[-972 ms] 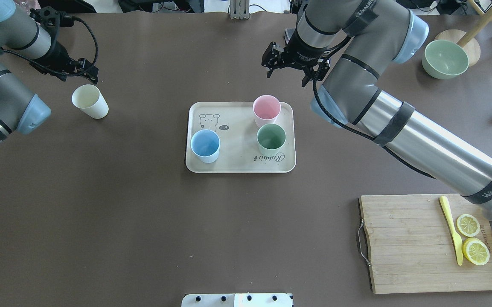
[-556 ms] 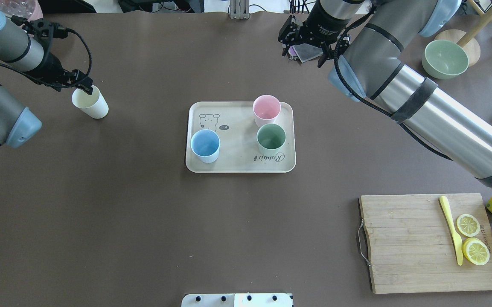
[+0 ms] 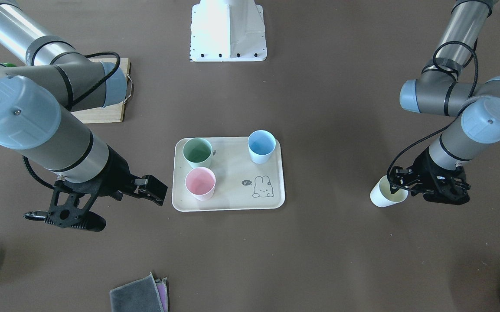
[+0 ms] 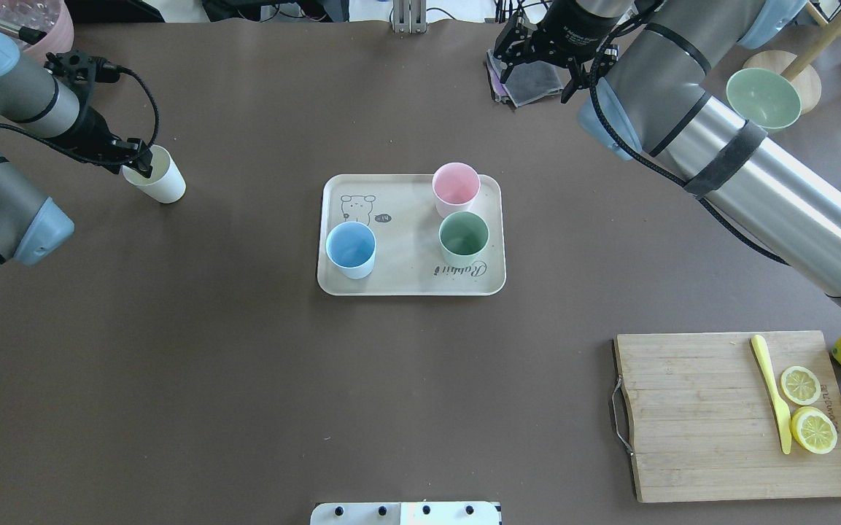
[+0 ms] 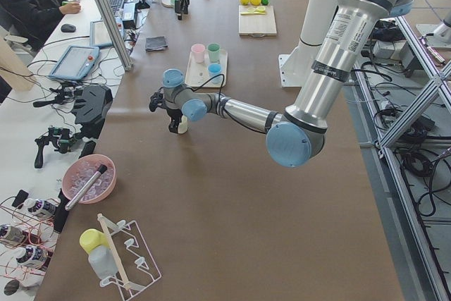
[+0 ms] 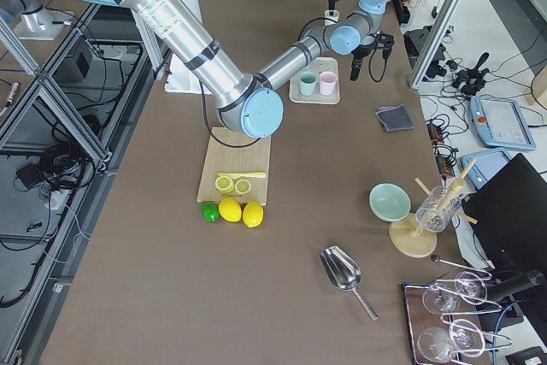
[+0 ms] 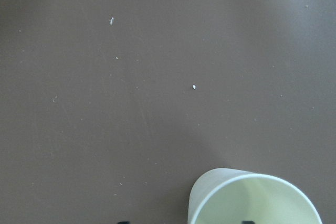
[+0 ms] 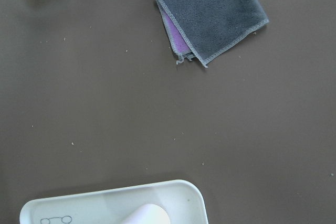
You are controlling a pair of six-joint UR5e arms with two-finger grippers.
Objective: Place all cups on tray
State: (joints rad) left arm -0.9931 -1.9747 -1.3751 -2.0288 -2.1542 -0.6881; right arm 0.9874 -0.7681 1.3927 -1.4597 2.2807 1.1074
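From overhead, you see the tray (image 4: pixel 405 244) at mid-frame on the desk (image 4: pixel 245 379). The pink cup (image 4: pixel 456 184), the green cup (image 4: pixel 463 237) and the blue cup (image 4: pixel 351 248) stand upright on it. The cream cup (image 4: pixel 160 181) stands alone on the desk at upper left, well apart from the tray. The left gripper (image 4: pixel 141 163) is at that cup's rim. The right gripper (image 4: pixel 535 84) hangs at the top of the frame over a folded grey cloth (image 4: pixel 518 91), its fingers spread apart and holding nothing.

In the front-facing view, the cream cup sits toward the right of the frame, and the left gripper's fingers come in at its rim from the right.

Your left wrist view shows the cup's mouth at bottom right. One fingertip is outside the wall and the other inside, so the fingers are apart with the wall between them.

Your right wrist view has the cloth at the top and a corner of the tray at the bottom.
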